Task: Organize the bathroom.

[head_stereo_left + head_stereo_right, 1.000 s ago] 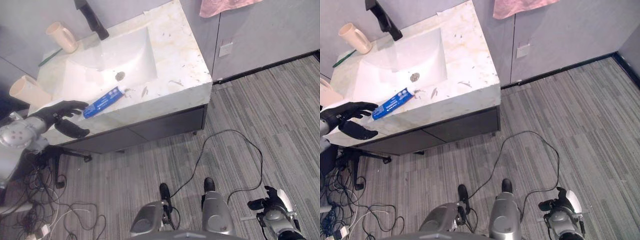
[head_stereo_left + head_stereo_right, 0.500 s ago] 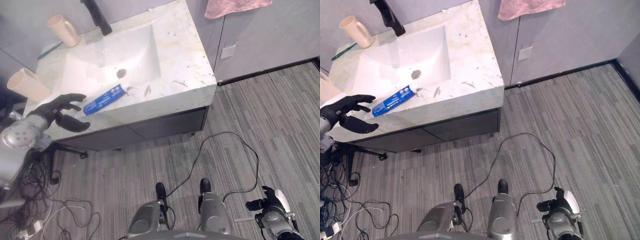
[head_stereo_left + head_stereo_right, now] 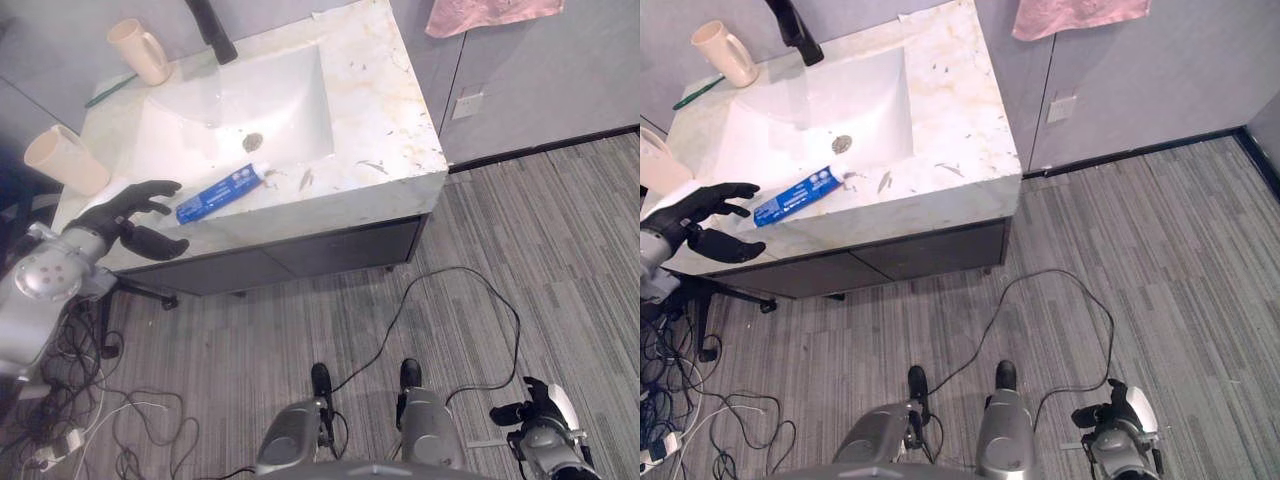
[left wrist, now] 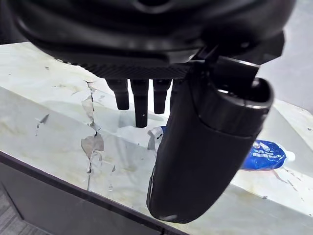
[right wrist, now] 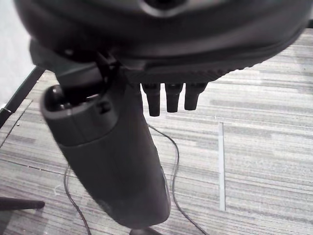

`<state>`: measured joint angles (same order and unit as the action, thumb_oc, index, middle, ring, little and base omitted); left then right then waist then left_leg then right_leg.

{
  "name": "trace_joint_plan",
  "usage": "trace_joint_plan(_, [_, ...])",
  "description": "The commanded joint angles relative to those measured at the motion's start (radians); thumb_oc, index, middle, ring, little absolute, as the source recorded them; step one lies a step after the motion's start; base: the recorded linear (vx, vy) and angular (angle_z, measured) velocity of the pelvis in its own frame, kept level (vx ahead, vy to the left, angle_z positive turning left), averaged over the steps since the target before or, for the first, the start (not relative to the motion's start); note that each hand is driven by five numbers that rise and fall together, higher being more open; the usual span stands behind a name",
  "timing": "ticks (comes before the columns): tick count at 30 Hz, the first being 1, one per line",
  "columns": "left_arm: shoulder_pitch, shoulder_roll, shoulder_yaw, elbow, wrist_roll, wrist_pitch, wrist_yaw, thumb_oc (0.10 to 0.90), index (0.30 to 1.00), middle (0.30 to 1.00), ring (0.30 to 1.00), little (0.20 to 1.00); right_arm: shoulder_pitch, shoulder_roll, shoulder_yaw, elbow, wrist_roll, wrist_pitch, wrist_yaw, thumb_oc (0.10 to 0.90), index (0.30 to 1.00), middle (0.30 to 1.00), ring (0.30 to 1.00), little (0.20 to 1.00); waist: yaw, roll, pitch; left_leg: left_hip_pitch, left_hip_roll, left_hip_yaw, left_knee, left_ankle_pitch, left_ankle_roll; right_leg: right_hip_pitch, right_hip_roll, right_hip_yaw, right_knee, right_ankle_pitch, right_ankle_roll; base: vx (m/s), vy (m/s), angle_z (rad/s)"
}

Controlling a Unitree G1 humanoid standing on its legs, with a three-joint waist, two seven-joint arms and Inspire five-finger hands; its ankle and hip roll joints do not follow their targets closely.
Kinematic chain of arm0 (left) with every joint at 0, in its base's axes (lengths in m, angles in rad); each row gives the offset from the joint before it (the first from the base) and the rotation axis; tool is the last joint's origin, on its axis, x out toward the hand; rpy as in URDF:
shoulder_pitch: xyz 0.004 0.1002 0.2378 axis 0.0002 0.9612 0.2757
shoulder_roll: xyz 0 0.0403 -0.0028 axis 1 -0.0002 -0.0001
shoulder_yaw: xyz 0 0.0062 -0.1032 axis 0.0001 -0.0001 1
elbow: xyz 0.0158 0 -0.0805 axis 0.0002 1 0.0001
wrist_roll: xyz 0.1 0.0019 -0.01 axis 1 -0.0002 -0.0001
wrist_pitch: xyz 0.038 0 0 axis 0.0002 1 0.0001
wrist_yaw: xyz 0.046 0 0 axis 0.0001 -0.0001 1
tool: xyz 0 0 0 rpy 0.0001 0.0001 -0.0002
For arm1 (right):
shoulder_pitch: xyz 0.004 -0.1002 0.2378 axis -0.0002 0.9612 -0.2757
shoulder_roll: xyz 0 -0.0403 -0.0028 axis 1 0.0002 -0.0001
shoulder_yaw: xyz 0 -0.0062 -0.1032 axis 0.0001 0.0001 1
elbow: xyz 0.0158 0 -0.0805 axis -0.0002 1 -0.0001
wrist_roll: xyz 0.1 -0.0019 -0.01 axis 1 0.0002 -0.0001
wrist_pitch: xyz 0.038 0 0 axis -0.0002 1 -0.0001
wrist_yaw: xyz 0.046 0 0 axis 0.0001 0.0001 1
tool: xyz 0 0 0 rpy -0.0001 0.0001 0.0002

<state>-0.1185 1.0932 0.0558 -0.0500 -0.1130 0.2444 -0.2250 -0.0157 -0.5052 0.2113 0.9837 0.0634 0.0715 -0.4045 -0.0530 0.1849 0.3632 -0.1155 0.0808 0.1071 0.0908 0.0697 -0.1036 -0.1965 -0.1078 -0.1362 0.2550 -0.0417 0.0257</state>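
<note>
A blue toothpaste tube (image 3: 221,192) lies on the marble vanity top (image 3: 395,110), along the front rim of the white sink basin (image 3: 250,110). My left hand (image 3: 128,212) hovers open at the counter's front left corner, its fingers reaching toward the tube's near end without touching it. In the left wrist view the tube (image 4: 266,155) shows past the thumb (image 4: 205,152). A beige mug (image 3: 139,51) stands at the back left beside a green toothbrush (image 3: 108,91). A second beige cup (image 3: 64,159) stands at the left edge. My right hand (image 3: 540,428) hangs open low over the floor.
A black faucet (image 3: 210,28) rises behind the basin. A pink towel (image 3: 490,14) hangs on the grey wall at the right, above a wall socket (image 3: 467,103). Dark cabinet fronts sit under the counter. Loose cables lie on the striped floor at the lower left.
The camera has shifted, so the vanity sits further right in view. My left hand stays open beside the tube's end; the tube has not moved.
</note>
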Motion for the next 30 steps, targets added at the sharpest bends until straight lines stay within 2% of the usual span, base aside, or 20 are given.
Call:
trace_joint_plan(1, [-0.007, -0.030, -0.070, -0.083, -0.050, -0.038, -0.101, 0.800, 0.900, 0.900, 0.900, 0.900, 0.004, -0.023, 0.009, -0.004, 0.029, -0.024, -0.050, 0.800, 0.900, 0.900, 0.900, 0.900, -0.045, -0.011, 0.006, -0.029, -0.016, 0.014, 0.123, -0.005, 0.010, 0.070, 0.020, 0.053, -0.075, -0.040, 0.058, 0.00, 0.000, 0.00])
trace_joint_plan(11, [-0.039, -0.010, -0.098, -0.126, -0.075, -0.036, -0.109, 0.800, 0.900, 0.900, 0.900, 0.900, 0.012, -0.027, 0.011, 0.012, 0.027, -0.033, -0.053, 0.800, 0.900, 0.900, 0.900, 0.900, -0.059, 0.002, -0.005, -0.015, -0.009, 0.026, 0.103, 0.003, 0.007, 0.074, 0.022, 0.057, -0.078, -0.041, 0.057, 0.00, 0.000, 0.00])
trace_joint_plan(23, [-0.094, -0.016, -0.133, -0.141, -0.060, -0.063, -0.143, 0.800, 0.900, 0.900, 0.900, 0.900, 0.008, -0.020, 0.016, 0.018, 0.041, -0.033, -0.055, 0.800, 0.900, 0.900, 0.900, 0.900, -0.073, -0.002, -0.009, -0.010, 0.001, 0.037, 0.084, 0.005, 0.005, 0.063, 0.029, 0.070, -0.081, -0.037, 0.056, 0.00, -0.017, -0.01])
trace_joint_plan(30, [-0.139, -0.008, -0.176, -0.153, -0.060, -0.052, -0.151, 0.800, 0.900, 0.900, 0.900, 0.900, 0.004, -0.020, 0.021, 0.025, 0.044, -0.033, -0.057, 0.800, 0.900, 0.900, 0.900, 0.900, -0.082, 0.001, -0.009, -0.010, 0.005, 0.040, 0.081, 0.009, 0.003, 0.061, 0.032, 0.076, -0.080, -0.036, 0.056, 0.00, 0.000, -0.01])
